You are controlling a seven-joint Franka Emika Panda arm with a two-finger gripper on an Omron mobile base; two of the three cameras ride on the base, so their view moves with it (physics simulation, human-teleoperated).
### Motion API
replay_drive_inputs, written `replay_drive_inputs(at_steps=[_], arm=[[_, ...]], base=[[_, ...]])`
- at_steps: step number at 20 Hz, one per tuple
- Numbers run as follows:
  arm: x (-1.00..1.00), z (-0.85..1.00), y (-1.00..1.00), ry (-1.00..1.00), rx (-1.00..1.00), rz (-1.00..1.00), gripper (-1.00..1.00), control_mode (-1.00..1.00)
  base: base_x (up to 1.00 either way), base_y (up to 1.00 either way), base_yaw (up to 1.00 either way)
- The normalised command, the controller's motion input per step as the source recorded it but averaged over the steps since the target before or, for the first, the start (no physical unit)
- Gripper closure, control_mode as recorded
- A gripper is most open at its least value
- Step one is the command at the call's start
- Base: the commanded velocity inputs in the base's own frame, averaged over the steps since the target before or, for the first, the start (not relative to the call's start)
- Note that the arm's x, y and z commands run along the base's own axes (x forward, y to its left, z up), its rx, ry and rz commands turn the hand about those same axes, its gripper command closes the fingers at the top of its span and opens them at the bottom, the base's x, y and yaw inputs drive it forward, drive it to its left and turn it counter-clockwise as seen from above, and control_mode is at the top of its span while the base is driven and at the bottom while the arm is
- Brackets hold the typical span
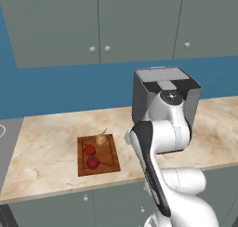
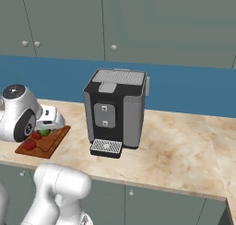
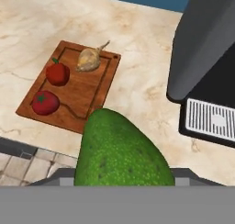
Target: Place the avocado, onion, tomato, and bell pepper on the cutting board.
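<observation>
My gripper [image 3: 121, 182] is shut on the avocado [image 3: 120, 154], a bumpy green fruit that looms close in the hand view and hides the cutting board's near right corner. In the right base view the avocado [image 2: 44, 132] hangs under the white hand [image 2: 50, 119], just to the right of the board [image 2: 48, 145]. The reddish-brown cutting board [image 3: 87, 92] [image 1: 109, 151] lies on the counter. On it sit the tan onion [image 3: 88, 58] [image 1: 101, 139], the red bell pepper [image 3: 57, 74] [image 1: 89, 150] and the tomato [image 3: 45, 103] [image 1: 93, 163].
A tall dark coffee machine [image 2: 115, 113] [image 1: 165, 93] [image 3: 206, 58] stands right of the board, its drip tray [image 3: 211, 120] facing the counter's front. Wall cabinets [image 1: 97, 21] hang above. The counter's front edge runs just below the board, and a stove edge [image 1: 4, 137] is at far left.
</observation>
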Motion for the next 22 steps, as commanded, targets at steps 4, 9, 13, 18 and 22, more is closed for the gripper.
replay_drive_inputs(at_steps=[4,9,13,18,22], arm=[[0.53,-0.19,0.73,0.00,0.00,0.13,1.00,-1.00],[0.55,-0.38,0.49,0.03,0.00,0.12,1.00,-1.00],[0.49,-0.48,0.34,0.08,0.00,0.07,1.00,-1.00],[0.34,-0.38,0.18,0.13,0.00,0.03,1.00,-1.00],[0.14,-0.30,0.05,0.06,0.00,0.01,1.00,-1.00]], base=[[0.00,0.00,0.00],[0.00,0.00,0.00],[0.00,0.00,0.00],[0.00,0.00,0.00],[0.00,0.00,0.00]])
